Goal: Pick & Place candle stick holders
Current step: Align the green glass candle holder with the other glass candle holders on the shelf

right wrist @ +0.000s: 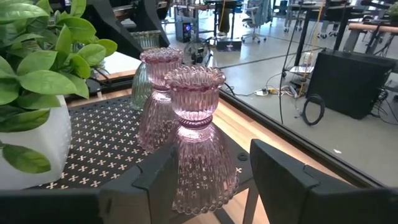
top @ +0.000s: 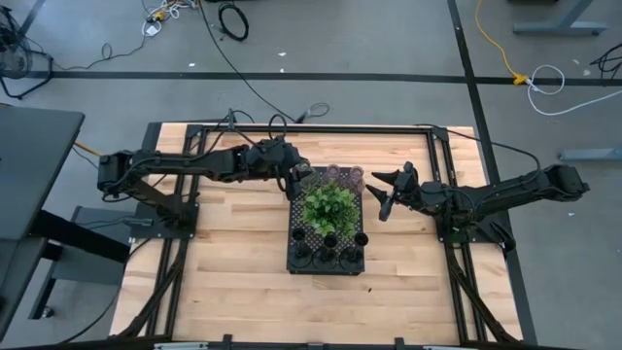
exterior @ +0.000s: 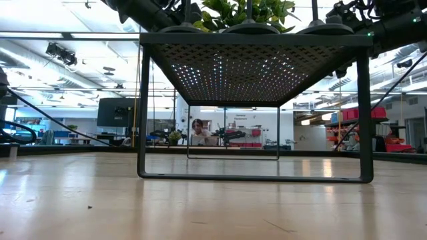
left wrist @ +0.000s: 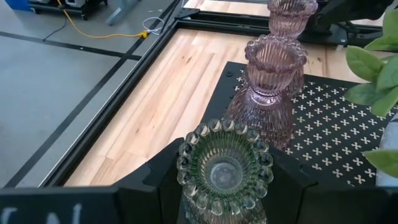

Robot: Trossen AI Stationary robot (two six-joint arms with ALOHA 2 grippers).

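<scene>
The left gripper [top: 294, 181] is clamped on a green glass candle holder [left wrist: 224, 169] at the far left corner of the black perforated tray [top: 297, 255], while the right gripper [right wrist: 205, 180] stands with fingers spread just short of a pink glass holder [right wrist: 198, 140] at the far right corner. On the tray a second pink holder [right wrist: 159, 99] stands between those two, beside a leafy plant [top: 329, 206] in a white pot [right wrist: 37, 146], with black holders [top: 330, 241] along the near edge. The tray stands on legs on a wooden table [top: 233, 282], grey floor and cables around it.

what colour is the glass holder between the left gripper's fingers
Pale green ribbed glass holder with a beaded rim, seen best in the left wrist view.
</scene>
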